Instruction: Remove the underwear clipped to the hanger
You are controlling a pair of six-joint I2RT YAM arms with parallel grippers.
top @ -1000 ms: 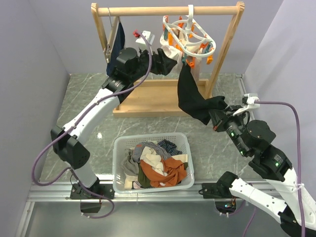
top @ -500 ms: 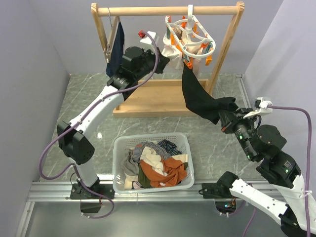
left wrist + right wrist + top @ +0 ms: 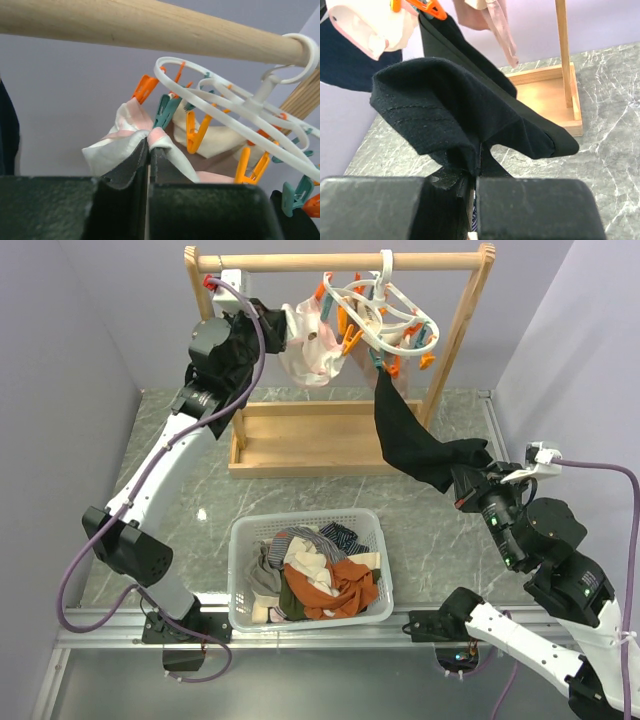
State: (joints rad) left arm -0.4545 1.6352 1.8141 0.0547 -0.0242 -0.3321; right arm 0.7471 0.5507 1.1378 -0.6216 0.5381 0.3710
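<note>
The left arm has swung toward the frame's upper left, dragging the whitish underwear [image 3: 305, 348] taut from the hanger [image 3: 400, 320]. The right arm has drawn back at lower right, stretching the black underwear [image 3: 405, 435]. The left gripper [image 3: 272, 325] is pinched closed on the whitish cloth, the right gripper [image 3: 465, 480] clamped on the black. Both garments look still pegged and the pink-beige pair [image 3: 495, 20] hangs untouched, so nothing appears freed yet.
</note>
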